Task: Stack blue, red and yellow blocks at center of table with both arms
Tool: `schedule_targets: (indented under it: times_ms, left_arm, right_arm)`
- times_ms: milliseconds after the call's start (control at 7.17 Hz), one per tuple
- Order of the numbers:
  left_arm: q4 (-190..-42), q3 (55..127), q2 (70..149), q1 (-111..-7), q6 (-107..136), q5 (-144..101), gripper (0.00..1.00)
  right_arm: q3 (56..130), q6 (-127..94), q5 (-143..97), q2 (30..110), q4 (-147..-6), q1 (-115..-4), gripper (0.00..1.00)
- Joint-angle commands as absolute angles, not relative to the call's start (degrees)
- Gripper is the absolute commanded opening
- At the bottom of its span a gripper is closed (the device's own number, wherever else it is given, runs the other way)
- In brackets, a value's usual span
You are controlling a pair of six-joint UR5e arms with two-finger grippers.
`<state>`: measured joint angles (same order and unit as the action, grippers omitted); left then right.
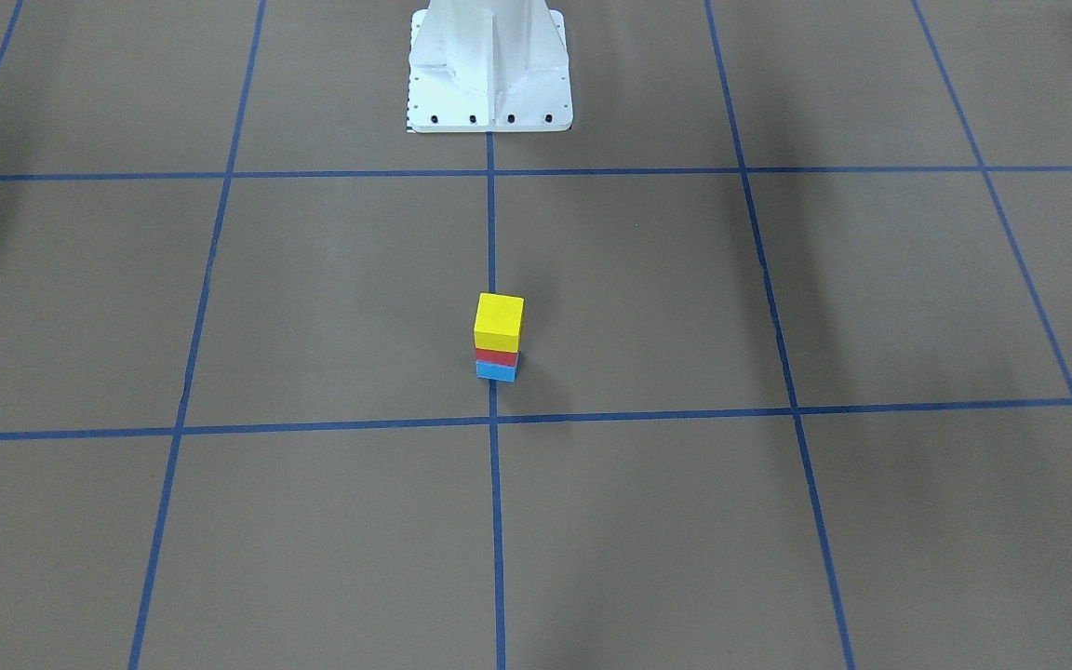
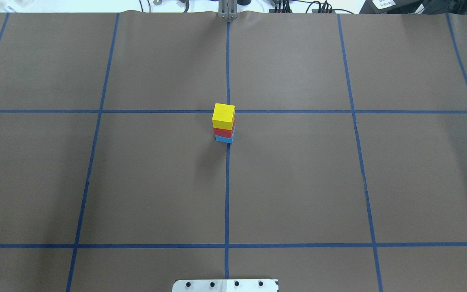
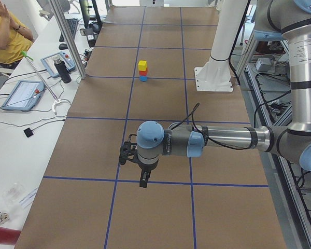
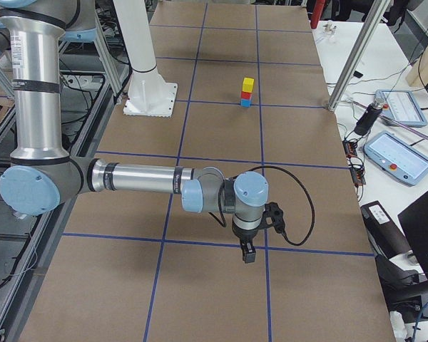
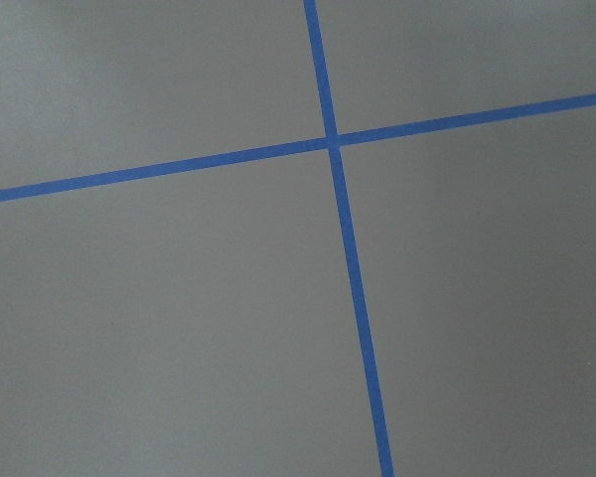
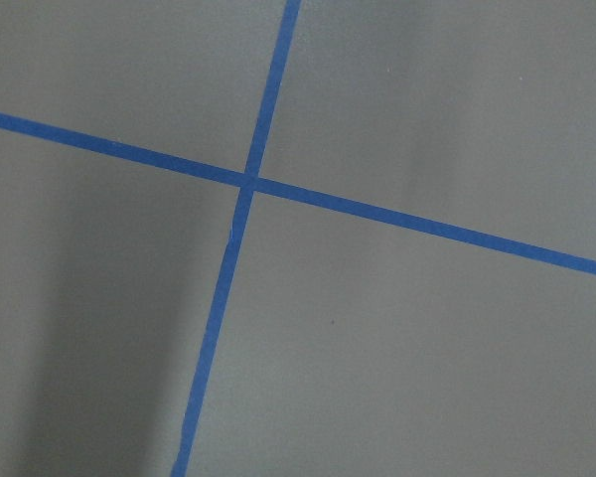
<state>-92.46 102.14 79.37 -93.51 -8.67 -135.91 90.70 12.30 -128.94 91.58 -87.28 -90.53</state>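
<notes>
Stack looks finished: blue block [image 1: 496, 372] on the worktop [image 2: 298, 182], red block [image 1: 497, 357] on it, yellow block [image 1: 499, 319] on top. All three touch and stand upright. It sits mid-worktop, well apart from every edge, on the centre tape line [image 2: 228, 194] and just on the robot side of a tape crossing. Yellow may sit slightly off the red; too small to be sure.

My left end effector [image 3: 143, 179] hangs pointing down near the worktop's left edge, and my right end effector [image 4: 247, 253] hangs the same way near the right edge. Both are well apart from the stack and hold nothing. Each shows only in a side view, so I cannot tell if the fingers are spread or pressed together. Both wrist views show only bare worktop and a tape crossing.

Step in hand, as I judge it, is parking clear. To do it well:
- Route any move away from the centre, never across the stack.
- Lift before going sideways, so cables don't drag over the worktop.
- Go slowly; a three-high tower this narrow would likely tip from a nudge or a shake.
- Don't re-grip to tidy yellow; the risk outweighs the gain.

Writing: none legible. The blocks are plain, and the white base [image 1: 489, 70] and the devices beside the worktop show nothing readable at this size.
</notes>
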Motion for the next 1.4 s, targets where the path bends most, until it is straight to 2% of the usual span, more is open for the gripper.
schedule_targets:
  times_ms: [0,1256]
  left_arm:
    - [-92.55,101.87,79.28,-93.60,-9.05,-136.41,1.00]
    - [-92.55,101.96,79.28,-93.52,-9.05,-135.88,1.00]
  right_arm:
    - [90.70,12.30,-128.76,91.67,-87.28,-90.53,1.00]
    - [90.27,11.86,-131.48,92.80,-84.11,-90.53,1.00]
